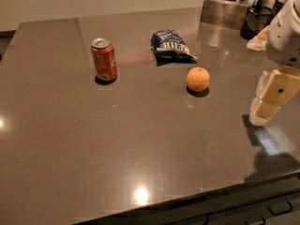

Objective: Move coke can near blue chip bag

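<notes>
The coke can [103, 59] stands upright on the dark countertop [117, 139], left of centre. The blue chip bag [170, 45] lies flat to the can's right and slightly farther back, about a can's height away from it. My gripper [265, 108] hangs at the right edge of the view, above the counter's right side, far from the can and holding nothing. Its pale fingers [275, 92] point down and left.
A round orange fruit [198, 79] sits in front of the chip bag. At the back right stand a metal box [224, 11], a dark container [254, 22] and snack jars. The counter's front edge [197, 198] runs along the bottom.
</notes>
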`<state>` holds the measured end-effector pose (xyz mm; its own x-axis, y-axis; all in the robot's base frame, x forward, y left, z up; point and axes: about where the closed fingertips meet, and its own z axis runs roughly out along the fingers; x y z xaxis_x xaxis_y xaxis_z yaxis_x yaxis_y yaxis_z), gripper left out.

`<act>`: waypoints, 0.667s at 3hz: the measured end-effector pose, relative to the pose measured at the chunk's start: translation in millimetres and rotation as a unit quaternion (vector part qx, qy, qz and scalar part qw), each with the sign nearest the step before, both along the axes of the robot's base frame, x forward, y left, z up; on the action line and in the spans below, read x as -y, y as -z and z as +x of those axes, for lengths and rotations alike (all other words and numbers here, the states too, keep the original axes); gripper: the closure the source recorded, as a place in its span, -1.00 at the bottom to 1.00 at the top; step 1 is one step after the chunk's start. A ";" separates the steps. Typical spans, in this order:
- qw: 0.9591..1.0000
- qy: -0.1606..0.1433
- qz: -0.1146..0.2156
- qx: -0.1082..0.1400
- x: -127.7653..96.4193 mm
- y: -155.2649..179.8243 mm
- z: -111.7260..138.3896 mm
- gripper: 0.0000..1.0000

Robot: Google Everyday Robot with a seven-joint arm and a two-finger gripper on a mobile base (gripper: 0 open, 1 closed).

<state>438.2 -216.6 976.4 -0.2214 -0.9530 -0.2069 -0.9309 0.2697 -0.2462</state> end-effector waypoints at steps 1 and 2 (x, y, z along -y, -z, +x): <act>1.000 0.000 0.000 0.000 0.0 0.0 0.0 -1.00; 0.999 0.006 0.044 0.009 -11.4 2.8 12.6 -1.00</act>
